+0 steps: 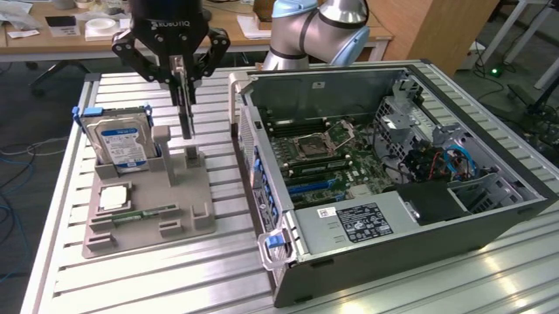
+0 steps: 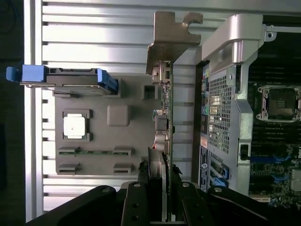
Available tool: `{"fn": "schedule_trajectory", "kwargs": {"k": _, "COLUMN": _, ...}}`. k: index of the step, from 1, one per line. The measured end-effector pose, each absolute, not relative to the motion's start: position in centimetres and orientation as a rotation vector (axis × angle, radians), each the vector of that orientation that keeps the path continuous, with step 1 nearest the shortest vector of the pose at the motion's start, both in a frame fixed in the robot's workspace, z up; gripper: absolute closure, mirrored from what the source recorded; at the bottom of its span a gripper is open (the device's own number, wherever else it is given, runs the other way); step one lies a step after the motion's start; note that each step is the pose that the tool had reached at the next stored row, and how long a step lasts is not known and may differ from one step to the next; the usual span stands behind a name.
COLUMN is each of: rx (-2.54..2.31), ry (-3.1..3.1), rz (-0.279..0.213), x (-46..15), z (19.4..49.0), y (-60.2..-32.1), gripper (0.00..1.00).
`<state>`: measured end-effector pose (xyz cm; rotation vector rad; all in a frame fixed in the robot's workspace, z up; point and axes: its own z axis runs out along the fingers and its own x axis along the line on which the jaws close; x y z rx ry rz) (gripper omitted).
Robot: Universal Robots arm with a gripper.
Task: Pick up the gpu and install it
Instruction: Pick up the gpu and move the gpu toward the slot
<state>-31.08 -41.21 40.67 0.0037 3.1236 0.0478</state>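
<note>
Wrist view: fingers [image 2: 137,200] clamp gpu [image 2: 165,122]; bracket [image 2: 173,35] opposite end.

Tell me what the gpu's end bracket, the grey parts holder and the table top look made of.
The end bracket of the gpu: bare metal, dull sheen, thin stamped outline. The parts holder: probably plastic, matte uniform grey, moulded slots. The table top: likely aluminium, pale slats reflecting light.

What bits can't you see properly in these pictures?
- Thin dark gpu card with silver bracket: edge-on in both views, flat faces hidden.
- Boxy silver hard drive with blue-white label: exterior view, lower end hidden by grey holder.
- Black label inside the open grey computer case: exterior view, print too small.
</note>
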Motion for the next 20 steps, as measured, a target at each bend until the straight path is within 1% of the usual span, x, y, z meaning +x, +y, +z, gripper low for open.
{"fn": "schedule_trajectory", "kwargs": {"k": 3, "rx": 0.004, "ry": 3.124, "rz": 0.042, "x": -31.1, "z": 40.9, "y": -41.2, "gripper": 0.73}}
{"fn": "schedule_trajectory", "kwargs": {"k": 20, "rx": 0.035, "ry": 3.123, "rz": 0.049, "x": -29.1, "z": 40.8, "y": -41.2, "gripper": 0.73}}
